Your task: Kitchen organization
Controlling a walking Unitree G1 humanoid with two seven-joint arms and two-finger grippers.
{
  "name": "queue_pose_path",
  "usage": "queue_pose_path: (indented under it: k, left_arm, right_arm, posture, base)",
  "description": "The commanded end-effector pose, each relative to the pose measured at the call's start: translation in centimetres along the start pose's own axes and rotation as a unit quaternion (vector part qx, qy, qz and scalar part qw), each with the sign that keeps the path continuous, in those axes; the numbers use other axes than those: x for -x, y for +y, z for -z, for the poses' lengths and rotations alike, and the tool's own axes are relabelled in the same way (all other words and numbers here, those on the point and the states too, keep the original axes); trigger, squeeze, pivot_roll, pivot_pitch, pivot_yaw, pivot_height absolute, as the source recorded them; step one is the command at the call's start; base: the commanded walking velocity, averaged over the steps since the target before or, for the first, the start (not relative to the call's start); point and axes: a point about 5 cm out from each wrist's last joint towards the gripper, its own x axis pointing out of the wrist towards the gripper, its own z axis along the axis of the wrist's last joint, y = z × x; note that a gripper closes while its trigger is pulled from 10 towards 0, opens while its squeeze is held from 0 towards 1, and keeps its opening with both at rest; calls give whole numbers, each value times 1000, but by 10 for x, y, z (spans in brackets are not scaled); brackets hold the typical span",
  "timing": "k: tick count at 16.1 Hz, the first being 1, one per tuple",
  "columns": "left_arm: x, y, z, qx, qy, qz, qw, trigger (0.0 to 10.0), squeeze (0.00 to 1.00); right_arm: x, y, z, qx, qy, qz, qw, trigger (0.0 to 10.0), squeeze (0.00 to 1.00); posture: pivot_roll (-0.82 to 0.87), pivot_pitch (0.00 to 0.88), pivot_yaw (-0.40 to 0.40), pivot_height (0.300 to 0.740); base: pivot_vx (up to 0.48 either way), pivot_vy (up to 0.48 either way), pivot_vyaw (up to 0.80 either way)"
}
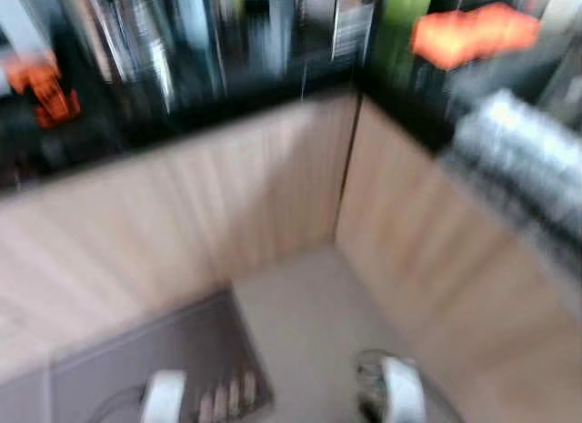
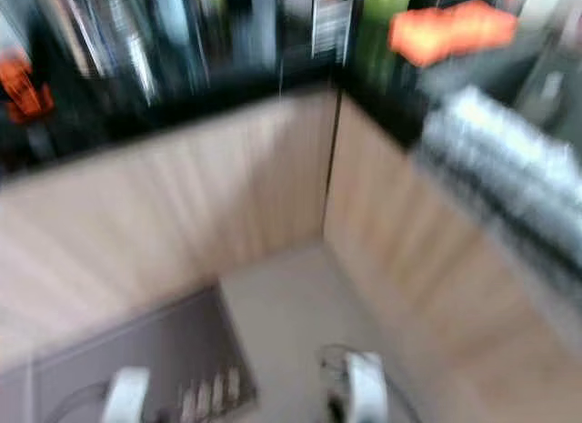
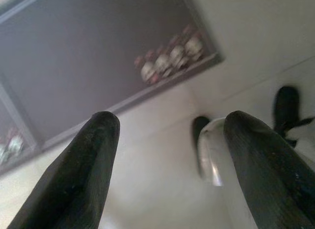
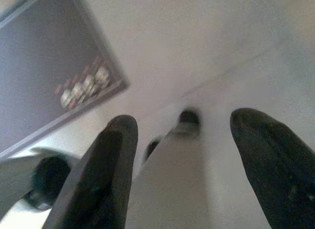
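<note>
The head views are blurred. A corner of light wood cabinet fronts (image 1: 273, 186) runs under a black countertop (image 1: 227, 100) crowded with indistinct bottles and utensils. An orange object (image 1: 473, 32) lies on the right-hand counter, and another orange item (image 1: 50, 91) is at the far left. Both arms hang low over the floor. My left gripper (image 3: 167, 155) is open with nothing between its fingers, above pale floor beside a grey mat (image 3: 88, 56). My right gripper (image 4: 184, 155) is also open and empty over the pale floor (image 4: 197, 42).
The grey mat (image 1: 173, 350), with a row of small patterned figures (image 1: 227, 396) along its edge, lies at the lower left. A blurred silver object (image 1: 527, 159) juts over the right counter. Pale floor (image 1: 309, 314) fills the corner between the cabinets.
</note>
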Motion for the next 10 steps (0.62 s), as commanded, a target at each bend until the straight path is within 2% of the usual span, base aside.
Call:
queue_pose_path:
  k: [1, 7, 10]
  left_arm:
    - [4, 8, 18, 2, 30, -10, 999, 10000, 0]
    - [4, 8, 16, 11, 25, -13, 1000, 10000, 0]
    - [4, 16, 7, 30, -9, -36, 999, 10000, 0]
  right_arm:
    - [0, 8, 7, -5, 9, -8, 1000, 10000, 0]
    - [-1, 7, 5, -5, 4, -5, 1000, 10000, 0]
    - [-1, 8, 4, -9, 2, -3, 1000, 10000, 0]
  posture:
    - [3, 65, 44, 740]
    - [0, 86, 38, 740]
    - [-10, 104, 48, 740]
  base:
    - [0, 0, -763]
    - [0, 0, -763]
    - [0, 0, -763]
